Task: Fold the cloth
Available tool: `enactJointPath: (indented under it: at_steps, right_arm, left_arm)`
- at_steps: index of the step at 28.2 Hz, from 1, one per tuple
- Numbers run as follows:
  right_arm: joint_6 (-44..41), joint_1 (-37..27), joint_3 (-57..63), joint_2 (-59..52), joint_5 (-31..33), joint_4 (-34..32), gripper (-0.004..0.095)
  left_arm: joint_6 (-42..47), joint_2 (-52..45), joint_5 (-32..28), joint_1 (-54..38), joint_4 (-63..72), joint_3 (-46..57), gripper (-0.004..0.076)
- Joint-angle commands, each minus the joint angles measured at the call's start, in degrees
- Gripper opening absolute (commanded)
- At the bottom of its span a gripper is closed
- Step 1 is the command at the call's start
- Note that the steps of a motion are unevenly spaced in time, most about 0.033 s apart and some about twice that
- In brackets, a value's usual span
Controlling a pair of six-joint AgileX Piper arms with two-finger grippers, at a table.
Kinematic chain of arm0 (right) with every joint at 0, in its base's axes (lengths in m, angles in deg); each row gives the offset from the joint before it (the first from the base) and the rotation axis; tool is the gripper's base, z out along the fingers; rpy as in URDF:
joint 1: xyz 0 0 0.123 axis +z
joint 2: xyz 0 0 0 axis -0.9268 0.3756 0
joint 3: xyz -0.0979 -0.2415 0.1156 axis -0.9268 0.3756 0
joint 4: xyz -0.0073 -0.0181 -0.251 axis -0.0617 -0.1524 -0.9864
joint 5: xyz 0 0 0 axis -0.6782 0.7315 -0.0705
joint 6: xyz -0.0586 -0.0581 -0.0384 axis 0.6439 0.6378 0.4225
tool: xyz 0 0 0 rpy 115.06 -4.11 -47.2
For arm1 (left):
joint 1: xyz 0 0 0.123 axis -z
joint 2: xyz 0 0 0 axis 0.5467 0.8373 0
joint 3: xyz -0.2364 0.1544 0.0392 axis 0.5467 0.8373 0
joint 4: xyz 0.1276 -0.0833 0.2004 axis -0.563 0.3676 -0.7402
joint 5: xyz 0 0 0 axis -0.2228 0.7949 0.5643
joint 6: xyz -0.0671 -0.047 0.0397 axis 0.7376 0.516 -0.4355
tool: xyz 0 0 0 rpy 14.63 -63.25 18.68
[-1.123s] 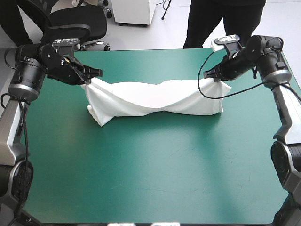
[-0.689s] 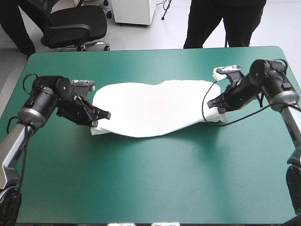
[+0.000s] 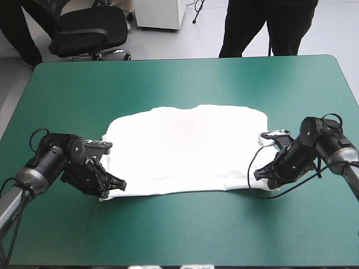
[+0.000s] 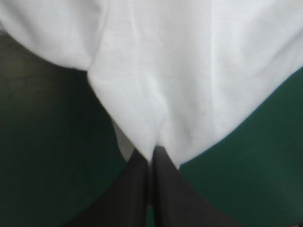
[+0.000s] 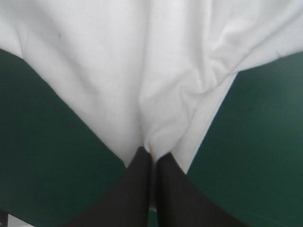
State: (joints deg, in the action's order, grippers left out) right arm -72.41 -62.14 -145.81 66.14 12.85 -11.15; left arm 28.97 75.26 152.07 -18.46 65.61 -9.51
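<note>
Two near corners of the T-shirt [image 3: 185, 145] are pinched tight, one by the left gripper [image 3: 116, 186], one by the right gripper [image 3: 259, 175]. Its far part lies spread at the middle of the teal-green table [image 3: 179, 78], its near edge held up.

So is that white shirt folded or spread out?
Spread out: the T-shirt is broad, its near edge still held up off the table; left tool and right tool pinch its near corners.
</note>
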Motion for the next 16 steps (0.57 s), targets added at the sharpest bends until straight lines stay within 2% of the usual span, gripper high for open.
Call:
enactJointPath:
  at_steps: [1, 9, 11, 13, 16]
  right_arm:
    - [1.2, -0.4, 1.2, -4.7, 0.9, 0.7, -0.0017]
    - [1.3, -0.4, 3.4, -6.7, -0.9, -1.3, -0.0016]
    - [1.3, -0.4, 3.4, -6.7, -1.2, -2.1, 0.0013]
    - [1.4, -0.4, 3.4, -6.7, -1.2, -2.6, 0.0098]
    - [1.7, -0.4, 3.4, -6.7, -0.7, -2.6, 0.0324]
  left_arm:
    - [-0.1, -3.5, 0.1, 0.3, 0.4, 0.0, -0.0017]
    - [-0.3, -4.1, 0.1, 0.3, -0.9, 2.3, -0.0016]
    - [-0.3, -4.1, 0.1, 0.3, -2.4, 2.8, -0.0005]
    - [-0.3, -4.1, 0.1, 0.3, -3.8, 2.9, 0.0052]
    - [-0.6, -4.1, -0.2, 0.3, -3.6, 2.9, 0.0211]
